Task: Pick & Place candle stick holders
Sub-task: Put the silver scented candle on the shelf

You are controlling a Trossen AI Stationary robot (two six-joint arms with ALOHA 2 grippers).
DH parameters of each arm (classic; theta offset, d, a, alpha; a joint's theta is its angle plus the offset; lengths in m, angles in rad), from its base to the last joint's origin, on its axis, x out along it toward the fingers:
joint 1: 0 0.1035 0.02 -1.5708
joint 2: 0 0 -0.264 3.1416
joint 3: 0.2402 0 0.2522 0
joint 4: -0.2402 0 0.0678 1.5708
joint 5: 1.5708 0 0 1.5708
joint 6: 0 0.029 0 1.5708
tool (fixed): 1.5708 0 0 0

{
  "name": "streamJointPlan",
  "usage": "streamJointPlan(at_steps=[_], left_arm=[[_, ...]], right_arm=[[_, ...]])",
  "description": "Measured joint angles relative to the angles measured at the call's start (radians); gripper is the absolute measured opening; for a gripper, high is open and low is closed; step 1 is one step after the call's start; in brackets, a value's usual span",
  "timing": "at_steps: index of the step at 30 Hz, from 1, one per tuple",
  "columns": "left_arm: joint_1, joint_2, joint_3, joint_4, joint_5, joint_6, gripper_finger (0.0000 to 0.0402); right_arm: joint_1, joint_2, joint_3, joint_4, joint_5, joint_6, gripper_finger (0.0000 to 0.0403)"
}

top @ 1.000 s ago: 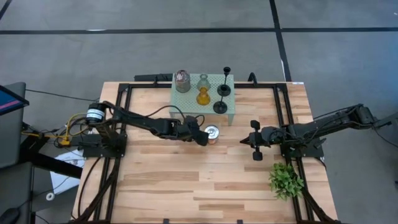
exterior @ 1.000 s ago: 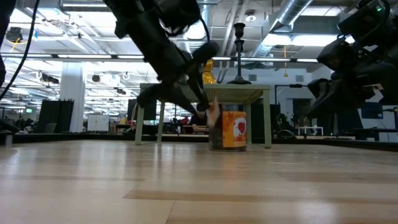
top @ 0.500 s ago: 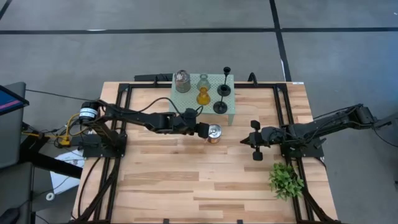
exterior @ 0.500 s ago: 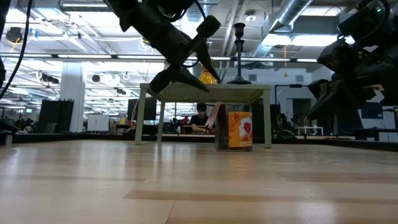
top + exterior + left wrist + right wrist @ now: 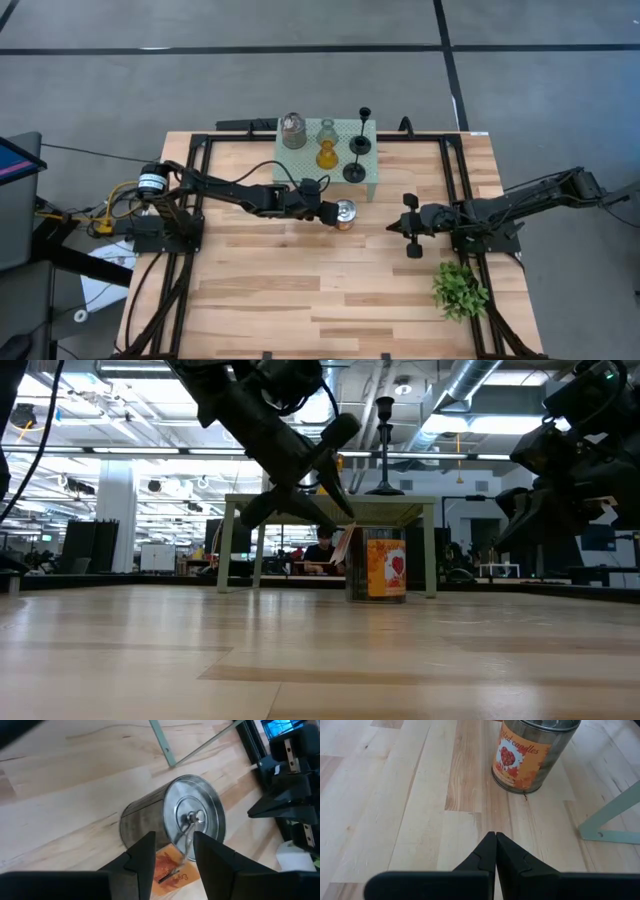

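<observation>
My left gripper (image 5: 326,211) hangs with fingers spread just beside the orange-and-silver tin (image 5: 344,213), which stands upright on the table (image 5: 250,300) in front of the mesh stand (image 5: 372,182); right gripper (image 5: 409,229) pinched closed, waiting well apart.

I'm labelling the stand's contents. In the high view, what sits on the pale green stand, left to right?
Silvery jar → clear glass holder directly above the amber glass holder in the picture, sharing one place → black slim-stemmed stick. The short black holder's place overlaps the stick's, so I leave it out.
</observation>
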Motion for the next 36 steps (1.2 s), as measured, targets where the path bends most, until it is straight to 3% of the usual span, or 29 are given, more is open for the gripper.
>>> streamJointPlan(at_steps=[11,18,25,29,36], left_arm=[[0.001,0.004,0.0,0.023,-0.016,0.0,0.0131],[0.005,0.07,0.0,0.104,-0.016,0.0,0.0131],[0.019,0.108,0.002,0.141,0.033,-0.002,0.0129],[0.019,0.104,0.002,0.141,0.038,0.0,0.0099],[0.018,0.094,0.0,0.137,0.074,0.061,0.0011]], right_arm=[[0.0,0.0,0.0,0.0,0.0,0.0,0.0],[0.0,0.0,-0.001,-0.001,0.0,0.0,0.0],[0.0,0.0,-0.001,-0.005,0.0,0.0,0.0],[0.0,0.0,-0.001,-0.008,0.0,0.0,0.0],[0.0,0.0,-0.001,-0.008,0.0,0.0,0.0]])
